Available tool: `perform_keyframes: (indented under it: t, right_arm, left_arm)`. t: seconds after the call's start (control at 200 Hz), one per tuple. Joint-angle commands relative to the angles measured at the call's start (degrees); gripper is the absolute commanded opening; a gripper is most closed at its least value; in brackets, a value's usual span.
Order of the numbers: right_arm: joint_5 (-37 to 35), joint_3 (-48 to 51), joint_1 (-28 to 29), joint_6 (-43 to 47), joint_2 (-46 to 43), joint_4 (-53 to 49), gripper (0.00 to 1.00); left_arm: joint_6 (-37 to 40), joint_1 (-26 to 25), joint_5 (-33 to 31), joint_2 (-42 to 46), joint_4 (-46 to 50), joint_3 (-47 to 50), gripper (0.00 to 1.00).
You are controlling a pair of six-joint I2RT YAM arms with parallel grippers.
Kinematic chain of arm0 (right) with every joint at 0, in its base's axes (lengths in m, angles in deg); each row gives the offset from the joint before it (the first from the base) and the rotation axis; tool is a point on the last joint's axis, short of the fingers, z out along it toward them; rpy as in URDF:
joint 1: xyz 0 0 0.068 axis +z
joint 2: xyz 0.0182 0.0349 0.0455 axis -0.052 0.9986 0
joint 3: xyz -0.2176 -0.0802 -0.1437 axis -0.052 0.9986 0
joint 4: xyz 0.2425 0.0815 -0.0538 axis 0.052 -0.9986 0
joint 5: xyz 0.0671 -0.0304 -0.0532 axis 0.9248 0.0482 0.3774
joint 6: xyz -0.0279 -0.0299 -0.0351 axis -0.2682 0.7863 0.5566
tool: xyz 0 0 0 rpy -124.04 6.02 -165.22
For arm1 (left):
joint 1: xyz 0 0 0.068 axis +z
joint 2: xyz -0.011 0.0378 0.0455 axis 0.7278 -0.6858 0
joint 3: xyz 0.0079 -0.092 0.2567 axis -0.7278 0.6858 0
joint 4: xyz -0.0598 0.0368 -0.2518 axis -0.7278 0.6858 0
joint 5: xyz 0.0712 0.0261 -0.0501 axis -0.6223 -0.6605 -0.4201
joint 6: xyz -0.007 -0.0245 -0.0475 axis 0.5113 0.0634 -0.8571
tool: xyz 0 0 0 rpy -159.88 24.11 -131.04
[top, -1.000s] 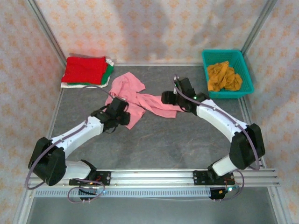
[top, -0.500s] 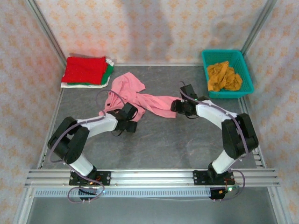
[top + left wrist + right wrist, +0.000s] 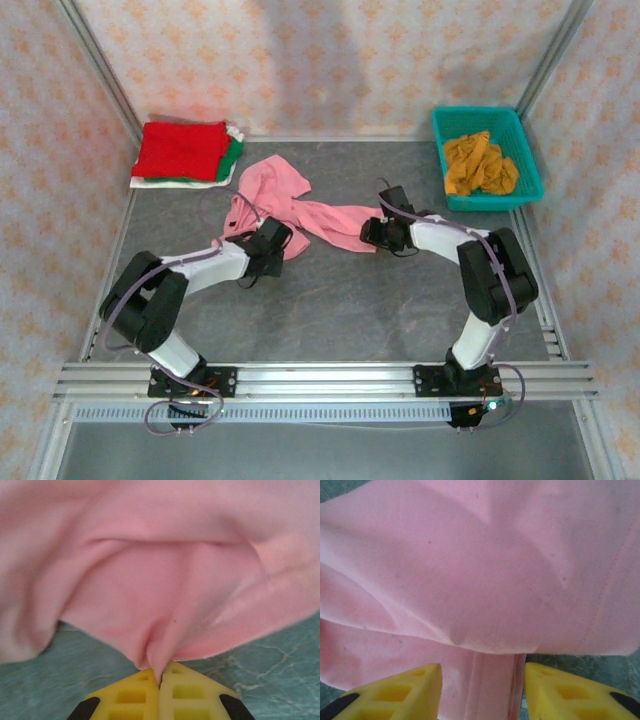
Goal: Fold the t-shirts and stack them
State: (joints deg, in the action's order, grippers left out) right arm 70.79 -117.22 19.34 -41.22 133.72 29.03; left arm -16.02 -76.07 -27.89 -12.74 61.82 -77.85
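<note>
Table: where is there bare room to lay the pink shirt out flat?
Largest bare patch: table centre, with the pink t-shirt behind, rail in front, left arm and right arm at the sides. Smaller strip at the back between folded stack and basket. Crowded: mid-table, where left gripper and right gripper meet the shirt.

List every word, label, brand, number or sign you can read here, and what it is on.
None can be read.
No lettering shows on the crumpled pink cloth t-shirt, the folded red, green and white shirt stack, the teal plastic lattice basket or the mustard-orange shirt in it.
The walls' pale orange motifs are ornament, not text.
</note>
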Motion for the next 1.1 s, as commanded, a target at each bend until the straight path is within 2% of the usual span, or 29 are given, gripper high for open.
perform_keyframes:
  t: [0.0,0.17,0.245,0.38,0.43,0.596,0.796,0.956,1.096]
  right_arm:
    - [1.16,-0.3,-0.18,-0.89,2.07,1.46,0.43]
    - [1.25,1.47,-0.18,-1.4,2.21,3.1,0.36]
    - [1.78,1.66,-0.17,-1.43,2.36,3.22,0.23]
    - [2.99,1.58,-0.18,-2.48,-0.24,2.79,0.05]
    - [2.79,1.61,-0.11,-2.74,-3.02,2.06,0.02]
    - [2.29,-0.24,-1.02,-1.63,-16.26,-3.79,0.0]
    - [2.97,-3.39,-1.3,2.77,-35.27,-9.6,0.0]
    - [5.7,-9.35,-1.31,5.68,-43.9,-16.03,0.0]
    - [1.53,-15.51,-1.32,-0.36,-45.51,-23.36,0.0]
  left_arm:
    - [-3.02,1.57,-6.32,5.94,2.36,1.5,0.0]
    - [-4.91,5.02,-6.3,12.62,1.91,4.68,0.0]
    - [-4.42,5.52,-6.89,13.87,1.79,5.32,0.0]
    - [-4.89,6.51,-8.1,16.28,3.4,4.83,0.0]
    - [-5.33,7.06,-8.38,18.53,4.18,4.41,0.0]
    - [-4.3,7.92,-13.61,32.01,9.04,0.7,0.0]
    - [5.7,8.1,-19.17,47.15,12.79,-7.47,0.0]
    - [13.22,8.1,-16.62,51.93,15.15,-17.05,0.0]
    - [16.97,8.1,-14.45,52.73,15.14,-25.16,0.0]
